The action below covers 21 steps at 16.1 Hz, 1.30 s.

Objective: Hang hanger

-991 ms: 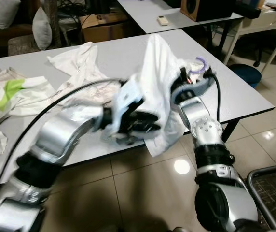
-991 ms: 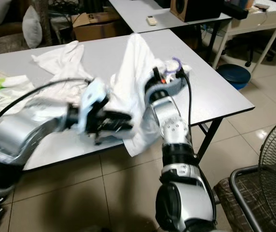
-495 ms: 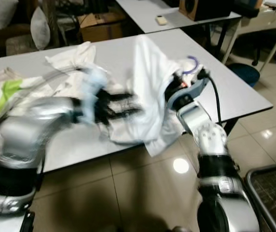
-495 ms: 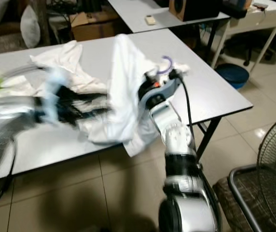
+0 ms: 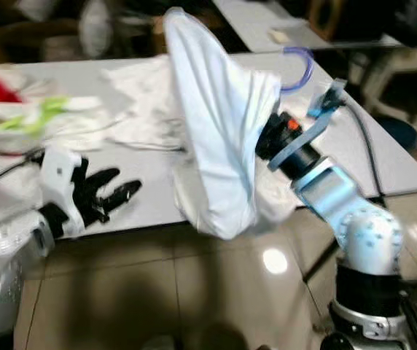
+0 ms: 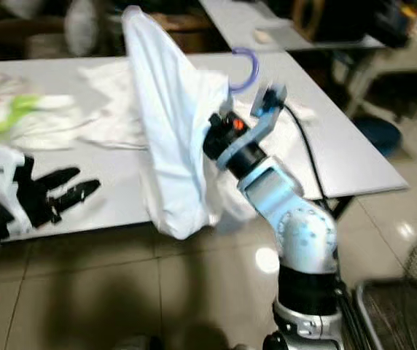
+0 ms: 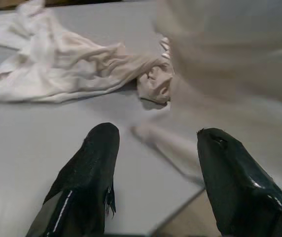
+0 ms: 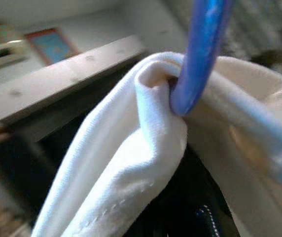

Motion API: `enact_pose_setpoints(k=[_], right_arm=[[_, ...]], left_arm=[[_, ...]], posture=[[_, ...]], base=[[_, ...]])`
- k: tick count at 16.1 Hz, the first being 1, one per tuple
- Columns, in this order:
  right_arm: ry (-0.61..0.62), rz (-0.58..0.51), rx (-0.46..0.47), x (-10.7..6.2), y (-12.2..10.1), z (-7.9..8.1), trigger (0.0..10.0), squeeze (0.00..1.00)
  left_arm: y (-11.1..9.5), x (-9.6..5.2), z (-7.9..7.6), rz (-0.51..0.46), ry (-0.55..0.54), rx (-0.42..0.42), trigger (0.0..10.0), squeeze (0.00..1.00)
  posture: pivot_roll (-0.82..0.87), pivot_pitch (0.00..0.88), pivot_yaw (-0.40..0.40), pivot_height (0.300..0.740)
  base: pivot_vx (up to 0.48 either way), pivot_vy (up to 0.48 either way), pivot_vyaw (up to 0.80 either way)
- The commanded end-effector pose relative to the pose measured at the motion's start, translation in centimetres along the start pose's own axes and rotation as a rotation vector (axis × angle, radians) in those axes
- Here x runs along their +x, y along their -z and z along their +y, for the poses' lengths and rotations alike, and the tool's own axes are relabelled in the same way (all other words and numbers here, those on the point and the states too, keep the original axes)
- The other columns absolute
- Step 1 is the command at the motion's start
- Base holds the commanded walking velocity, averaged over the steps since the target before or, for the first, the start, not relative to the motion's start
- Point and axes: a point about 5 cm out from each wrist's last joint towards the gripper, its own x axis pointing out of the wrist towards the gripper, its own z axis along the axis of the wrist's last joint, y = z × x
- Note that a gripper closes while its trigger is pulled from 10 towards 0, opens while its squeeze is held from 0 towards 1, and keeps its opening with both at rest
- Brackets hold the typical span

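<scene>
Right wrist view sits tight against the hanger [image 8: 200, 54]: its blue hook rises out of the collar of a white shirt [image 8: 131, 148] bunched directly over the camera. The black fingers are buried under that cloth, so whether they are apart or clamped cannot be told.

From the head views, the hanger's [image 5: 299, 69] hook curves up above the raised right arm's wrist, and the shirt [image 5: 219, 138] drapes from it as a tall, peaked shape, held up over the front edge of the grey table [image 5: 383, 146], its lower hem hanging past the edge toward the tiled floor [image 5: 157, 292]. The right gripper [image 6: 216, 142] is at the shirt's side, hidden in the fabric, with the hook just above and behind it.

The left gripper [image 5: 110, 197] is low at the table's front edge, well apart from the hanging shirt, with its two black fingers spread and nothing between them. In the left wrist view the fingers [image 7: 89, 173] point over the tabletop toward the shirt's hem, and a crumpled white garment [image 7: 62, 64] lies beyond them.

Farther back on the table lie more clothes [image 5: 48, 120], white with green and red patches. A second table [image 6: 281, 29] stands behind. The head views are blurred.
</scene>
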Motion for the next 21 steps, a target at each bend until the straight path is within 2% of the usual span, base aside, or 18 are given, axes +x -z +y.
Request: enact_pose_setpoints(k=[1, 3, 5, 6, 7, 10, 14, 16, 19, 21], right_arm=[[-0.067, -0.026, -0.009, 0.3, -1.0, 1.5, 10.0, 0.00], [-0.173, -0.137, -0.076, 1.2, -4.0, 4.4, 10.0, 0.00], [-0.192, -0.189, -0.073, 1.4, -5.4, 5.4, 10.0, 0.00], [-0.213, -0.158, -0.076, 1.2, -5.1, 5.7, 10.0, 0.00], [-0.170, -0.078, -0.091, 0.8, -3.5, 4.8, 10.0, 0.00], [-0.071, 0.038, -0.139, -1.1, -1.0, 3.0, 10.0, 0.00], [0.093, 0.126, -0.155, -3.8, 0.9, 0.6, 10.0, 0.00], [0.116, 0.142, -0.149, -4.9, 1.7, 0.1, 10.0, 0.00], [0.145, 0.158, -0.158, -5.5, 2.4, -0.9, 10.0, 0.00], [0.146, 0.153, -0.161, -5.9, 2.5, -1.2, 10.0, 0.00]], left_arm=[[-0.6, -0.1, -0.6, -0.024, 0.006, 0.010, 10.0, 0.00], [-0.2, 0.2, -1.6, -0.020, 0.019, -0.013, 10.0, 0.00], [0.1, 0.2, -2.0, -0.007, 0.014, -0.017, 10.0, 0.00], [0.6, 0.2, -2.6, 0.025, 0.014, -0.023, 10.0, 0.00], [0.9, 0.1, -3.0, 0.039, 0.026, -0.026, 10.0, 0.00], [1.7, -0.4, -4.6, 0.082, 0.098, 0.006, 10.0, 0.00], [2.9, -1.0, -6.3, 0.154, 0.173, 0.007, 10.0, 0.00], [3.0, -1.0, -6.3, 0.159, 0.166, 0.016, 10.0, 0.00], [2.9, -0.9, -6.1, 0.153, 0.144, 0.022, 10.0, 0.00], [2.3, -0.3, -4.9, 0.080, 0.012, 0.035, 10.0, 0.00]], posture=[[-0.04, 0.000, -0.010, 0.740], [-0.04, 0.000, -0.017, 0.740], [-0.05, 0.000, -0.023, 0.740], [-0.05, 0.000, -0.028, 0.740], [-0.04, 0.000, -0.031, 0.740], [-0.04, 0.000, -0.041, 0.740], [-0.04, 0.002, -0.055, 0.740], [-0.03, 0.005, -0.063, 0.740], [-0.02, 0.004, -0.069, 0.740], [-0.02, 0.003, -0.075, 0.740]], base=[[0.000, 0.000, 0.80], [0.000, 0.000, 0.80], [0.000, 0.000, 0.80], [0.000, 0.000, 0.80], [0.000, 0.000, 0.80], [0.000, 0.000, 0.80], [0.000, 0.000, 0.80], [0.000, 0.000, 0.80], [0.000, 0.000, 0.80], [0.000, 0.000, 0.80]])
